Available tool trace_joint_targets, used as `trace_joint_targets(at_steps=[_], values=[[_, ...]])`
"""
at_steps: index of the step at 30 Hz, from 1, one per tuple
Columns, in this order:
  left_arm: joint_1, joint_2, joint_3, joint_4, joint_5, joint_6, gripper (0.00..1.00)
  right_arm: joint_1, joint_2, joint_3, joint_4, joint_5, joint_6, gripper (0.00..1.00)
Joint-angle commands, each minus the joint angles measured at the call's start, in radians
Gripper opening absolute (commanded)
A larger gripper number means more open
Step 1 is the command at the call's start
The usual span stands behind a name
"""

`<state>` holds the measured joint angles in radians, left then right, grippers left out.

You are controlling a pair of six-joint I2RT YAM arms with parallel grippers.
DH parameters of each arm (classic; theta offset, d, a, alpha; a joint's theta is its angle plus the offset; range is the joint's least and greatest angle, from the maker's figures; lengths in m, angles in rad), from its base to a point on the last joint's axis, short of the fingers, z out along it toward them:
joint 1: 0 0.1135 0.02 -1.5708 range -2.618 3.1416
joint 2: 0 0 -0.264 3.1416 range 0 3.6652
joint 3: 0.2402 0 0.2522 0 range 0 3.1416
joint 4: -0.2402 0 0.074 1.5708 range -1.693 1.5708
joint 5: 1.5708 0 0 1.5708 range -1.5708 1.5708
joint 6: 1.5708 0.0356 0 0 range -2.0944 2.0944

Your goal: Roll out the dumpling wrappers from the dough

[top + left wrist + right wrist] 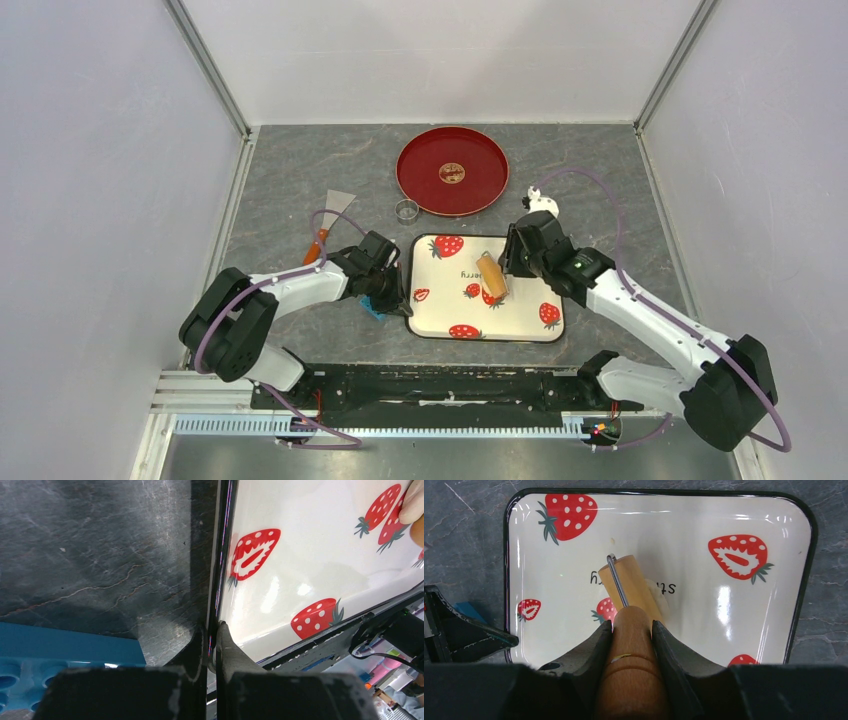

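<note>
Gently does it: soft dough under the roller

Right pincer (631,625) is clamped on the wooden handle (631,680) of a small roller (626,577), jaws pressed to both sides of it. Left pincer (213,630) is closed tight on the rim of the strawberry tray (300,540), prob. to stop it sliding on the counter (100,555).

The wrapper (659,594) lies approx mid-tray, under the roller drum. Only a pale cream sliver shows at one side, so can't tell how round or thin it is.

Handling, as I judge it:
- **Dough:** light, soft and likely a bit tacky. It dents easily, tears once thin, and may stick to the wood or the glossy tray.
- **Working it:** don't pinch it w/ pincer tips. Use the roller only, w/ light even pressure and short passes from the middle out.
- **Lifting it:** slide something flat under an edge, e.g. the scraper (336,208) lying on the counter, then carry it supported underneath.
- **Tray:** stiff and slick, so the rim is the sensible hold.
- **Roller:** rigid and light. A hold on the handle close to the drum gives control, but the wire frame (616,580) looks thin, so pressing hard could flex it.
</note>
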<state>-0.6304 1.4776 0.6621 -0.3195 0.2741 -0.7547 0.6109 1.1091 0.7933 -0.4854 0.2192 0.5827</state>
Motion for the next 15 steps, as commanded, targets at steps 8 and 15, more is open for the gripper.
trace_joint_targets(at_steps=[8, 15], values=[[0.003, 0.063, -0.053, -0.116, -0.166, 0.025, 0.02, 0.055, -0.026, -0.121, -0.026, 0.193, 0.025, 0.0], [0.003, 0.064, -0.05, -0.116, -0.165, 0.026, 0.02, 0.075, -0.043, -0.237, -0.043, 0.258, -0.04, 0.0]])
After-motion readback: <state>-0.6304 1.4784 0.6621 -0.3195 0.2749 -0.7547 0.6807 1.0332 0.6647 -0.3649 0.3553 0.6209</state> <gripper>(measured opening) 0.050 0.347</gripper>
